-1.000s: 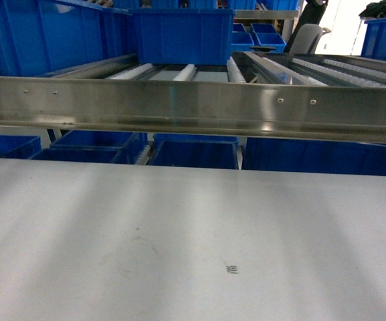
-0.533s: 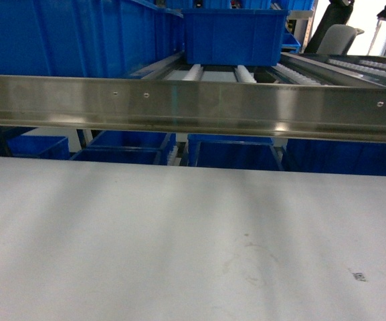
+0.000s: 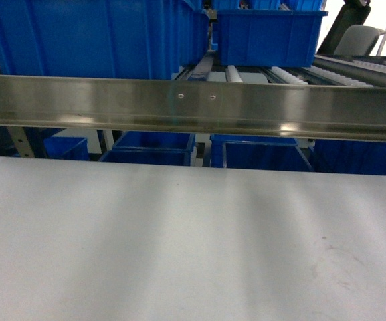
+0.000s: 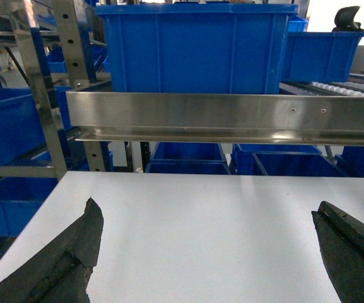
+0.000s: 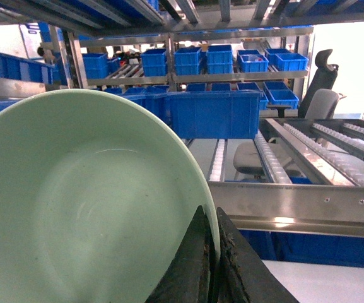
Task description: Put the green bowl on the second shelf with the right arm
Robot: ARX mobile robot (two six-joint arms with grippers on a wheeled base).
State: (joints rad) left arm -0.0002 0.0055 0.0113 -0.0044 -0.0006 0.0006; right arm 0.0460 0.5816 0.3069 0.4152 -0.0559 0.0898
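Since a second ago the head view has swung left: the dark-blue plastic crate on the roller shelf now sits right of centre, and the small dark mark on the white tabletop has slid out of sight. Across that view runs the brushed steel shelf rail, with more blue crates below it.

In the right wrist view the right hand is closed on the small pale mint-green round bowl, its dark fingers pinching the thin rim at the lower right. That green bowl is tilted, its hollow facing the camera, raised in front of the roller shelf.

Over the tabletop the left hand hangs wide apart, holding nothing.
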